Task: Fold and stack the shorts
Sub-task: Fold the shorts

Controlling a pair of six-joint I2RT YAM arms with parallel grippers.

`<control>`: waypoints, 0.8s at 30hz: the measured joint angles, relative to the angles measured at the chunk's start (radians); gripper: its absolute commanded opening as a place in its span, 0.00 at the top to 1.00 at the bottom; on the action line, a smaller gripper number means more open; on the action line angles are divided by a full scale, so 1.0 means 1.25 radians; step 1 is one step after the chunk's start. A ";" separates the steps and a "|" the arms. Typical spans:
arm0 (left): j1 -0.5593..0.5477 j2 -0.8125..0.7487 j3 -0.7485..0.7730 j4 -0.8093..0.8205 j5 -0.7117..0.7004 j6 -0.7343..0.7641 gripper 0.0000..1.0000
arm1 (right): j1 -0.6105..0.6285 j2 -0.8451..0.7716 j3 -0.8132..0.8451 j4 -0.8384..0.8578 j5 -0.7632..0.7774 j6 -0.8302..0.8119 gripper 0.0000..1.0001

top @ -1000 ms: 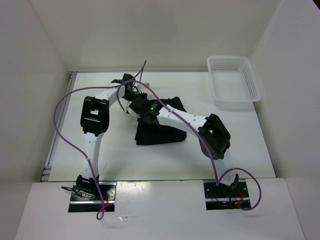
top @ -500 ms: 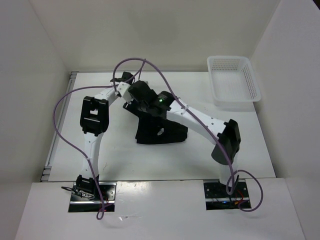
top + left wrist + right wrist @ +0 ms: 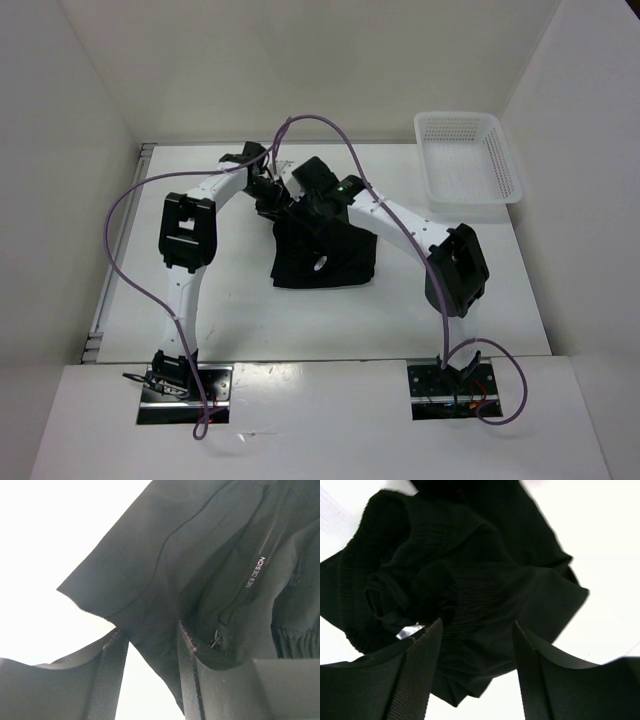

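Note:
The black shorts [image 3: 325,258] lie rumpled on the white table at its middle. My left gripper [image 3: 267,188] hovers at their far left corner. In the left wrist view the gripper [image 3: 150,645] is open, and a hem of the shorts [image 3: 200,555] with a zip pocket hangs down between its fingers [image 3: 187,680]. My right gripper [image 3: 312,207] is over the far edge of the shorts. In the right wrist view it [image 3: 475,630] is open above the bunched waistband of the shorts [image 3: 470,570]. Neither gripper pinches the cloth.
A white mesh basket [image 3: 505,170] stands at the back right of the table. Purple cables [image 3: 130,200] loop above both arms. White walls close in the table on the left, back and right.
My right gripper has moved toward the back of the table, its elbow swinging right. The shorts now lie in a more compact heap. The left arm has barely moved.

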 measured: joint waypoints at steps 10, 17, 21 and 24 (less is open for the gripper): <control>0.008 -0.023 0.014 -0.005 -0.047 0.007 0.00 | 0.019 0.031 -0.005 0.015 0.034 0.001 0.39; 0.077 -0.128 -0.031 0.023 -0.081 0.004 0.00 | 0.039 0.078 -0.015 0.059 0.095 -0.002 0.68; 0.105 -0.210 -0.073 0.015 -0.079 0.004 0.00 | 0.039 0.107 -0.015 0.072 0.116 0.001 0.73; 0.099 -0.228 -0.107 -0.011 -0.042 0.005 0.00 | 0.039 0.118 -0.014 0.074 0.125 0.004 0.80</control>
